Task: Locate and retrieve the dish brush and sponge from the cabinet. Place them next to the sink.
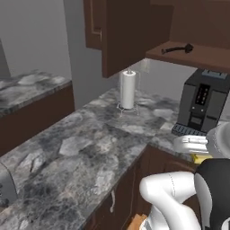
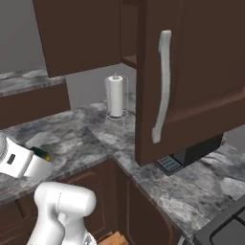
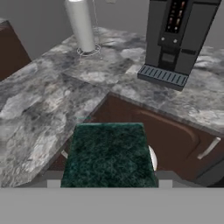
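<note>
Spreading across the corner of the kitchen, the grey marble counter [image 1: 90,143] is the landmark for everything else. Above it hangs the dark brown cabinet [image 1: 130,31] with its door [image 2: 191,81] swung open, and on its shelf the black dish brush [image 1: 177,49] lies flat. A black coffee machine [image 1: 204,103] stands on the counter under that shelf, and a paper towel roll [image 1: 128,89] stands upright further back in the counter's corner. Out past the counter's front edge, the gripper [image 3: 109,181] has the sponge [image 3: 109,153] between its jaws, closed on its sides, green scouring face toward the hand camera.
</note>
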Controlling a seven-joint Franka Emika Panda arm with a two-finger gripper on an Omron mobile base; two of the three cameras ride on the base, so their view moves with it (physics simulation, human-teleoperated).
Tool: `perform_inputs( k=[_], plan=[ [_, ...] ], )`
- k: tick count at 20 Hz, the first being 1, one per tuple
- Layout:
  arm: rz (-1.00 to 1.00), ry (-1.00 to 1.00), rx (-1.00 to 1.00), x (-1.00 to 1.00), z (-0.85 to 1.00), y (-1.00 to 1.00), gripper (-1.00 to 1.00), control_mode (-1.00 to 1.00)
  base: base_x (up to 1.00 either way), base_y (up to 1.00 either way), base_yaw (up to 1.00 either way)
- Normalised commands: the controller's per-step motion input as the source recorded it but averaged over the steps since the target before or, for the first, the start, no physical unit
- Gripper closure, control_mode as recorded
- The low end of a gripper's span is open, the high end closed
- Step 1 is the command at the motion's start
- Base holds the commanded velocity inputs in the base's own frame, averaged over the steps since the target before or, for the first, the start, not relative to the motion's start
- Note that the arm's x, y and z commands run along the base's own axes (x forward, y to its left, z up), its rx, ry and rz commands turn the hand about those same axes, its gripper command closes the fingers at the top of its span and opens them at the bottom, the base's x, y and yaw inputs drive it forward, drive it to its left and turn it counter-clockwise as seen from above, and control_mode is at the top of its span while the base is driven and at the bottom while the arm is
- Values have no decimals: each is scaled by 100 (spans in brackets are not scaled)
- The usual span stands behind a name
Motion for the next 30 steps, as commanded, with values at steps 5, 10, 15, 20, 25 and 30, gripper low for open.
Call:
perform_inputs(
  k=[5, 10, 15, 20, 25, 30],
  plan=[
    [0, 0, 0, 0, 0, 0, 100, 100, -100, 27, 12],
    [0, 0, 0, 0, 0, 0, 100, 100, -59, 58, 28],
    [0, 0, 0, 0, 0, 0, 100, 100, -10, 18, 49],
    [0, 0, 0, 0, 0, 0, 100, 100, -5, 15, 50],
    [0, 0, 0, 0, 0, 0, 100, 100, -4, 38, 45],
    [0, 0, 0, 0, 0, 0, 100, 100, 3, 63, 31]
  ],
)
